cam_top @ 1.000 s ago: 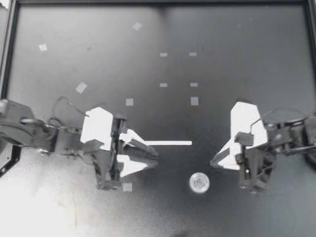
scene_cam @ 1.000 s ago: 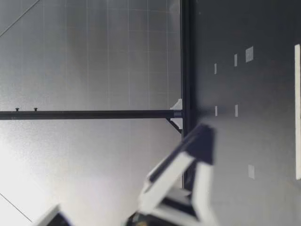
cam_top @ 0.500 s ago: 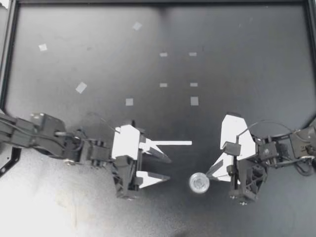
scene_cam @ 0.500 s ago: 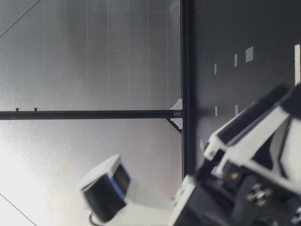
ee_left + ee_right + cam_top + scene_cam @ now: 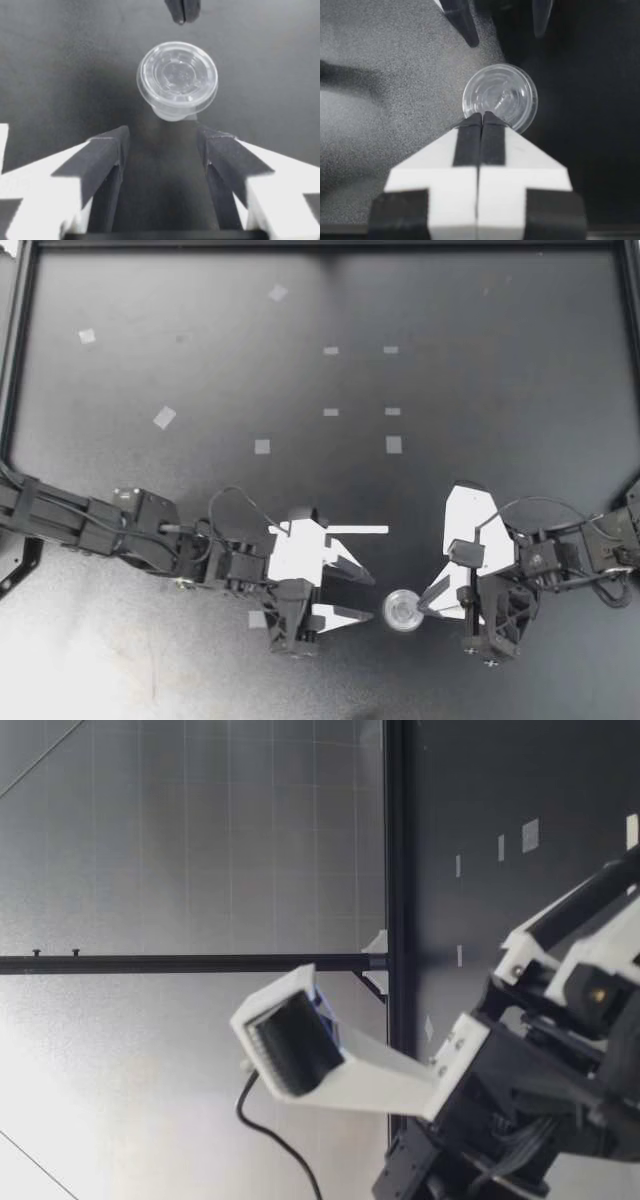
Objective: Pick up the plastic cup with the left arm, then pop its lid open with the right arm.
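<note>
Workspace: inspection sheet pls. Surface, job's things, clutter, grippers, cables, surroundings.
Surface: matte black table; no spill or damage seen.
Job's things: small clear plastic lidded cup, upright, between the two grippers.
Clutter: white tape squares and a white tape strip, stuck flat; nothing loose seen.
Grippers: left gripper open, cup just ahead of its fingers, not between them; right gripper shut on nothing, tip at the cup's rim.
Cables: black cable loop at the left wrist, second cable loop at the right wrist; both apart from the cup.
Surroundings: black frame rail along the table's edge; grey gridded wall beyond.
</note>
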Motion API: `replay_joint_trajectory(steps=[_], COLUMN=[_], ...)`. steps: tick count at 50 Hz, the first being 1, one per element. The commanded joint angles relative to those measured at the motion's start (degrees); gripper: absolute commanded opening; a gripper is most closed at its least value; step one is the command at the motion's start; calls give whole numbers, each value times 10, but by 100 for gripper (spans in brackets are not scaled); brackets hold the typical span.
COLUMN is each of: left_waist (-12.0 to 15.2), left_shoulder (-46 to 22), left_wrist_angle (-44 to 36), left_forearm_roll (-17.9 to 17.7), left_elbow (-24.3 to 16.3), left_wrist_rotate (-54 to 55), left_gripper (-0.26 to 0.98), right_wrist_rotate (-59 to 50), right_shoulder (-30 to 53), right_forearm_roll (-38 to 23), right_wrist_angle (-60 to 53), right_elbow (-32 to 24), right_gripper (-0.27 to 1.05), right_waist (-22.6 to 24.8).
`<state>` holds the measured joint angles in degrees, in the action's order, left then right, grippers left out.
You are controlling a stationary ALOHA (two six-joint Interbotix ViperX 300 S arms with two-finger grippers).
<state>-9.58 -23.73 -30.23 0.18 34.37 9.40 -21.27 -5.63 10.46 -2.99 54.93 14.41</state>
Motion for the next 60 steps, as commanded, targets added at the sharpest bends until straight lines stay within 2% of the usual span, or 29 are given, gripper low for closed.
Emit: replay_joint_trajectory(steps=[1, 32, 60], left_waist=[-5, -11, -11], left_shoulder=[9, -27, -30], left_wrist_angle=[-2, -1, 0], left_forearm_roll=[1, 0, -1], left_elbow=[-14, -53, -58], left_wrist_rotate=[-1, -1, -18], left_gripper=[56, 56, 56], right_wrist_rotate=[-2, -10, -12], right_shoulder=[0, 18, 33], right_forearm_roll=[1, 0, 1], right_wrist_angle=[-11, -32, -27], right_elbow=[-12, -7, 2], right_gripper=[-11, -11, -11], right_waist=[6, 11, 11])
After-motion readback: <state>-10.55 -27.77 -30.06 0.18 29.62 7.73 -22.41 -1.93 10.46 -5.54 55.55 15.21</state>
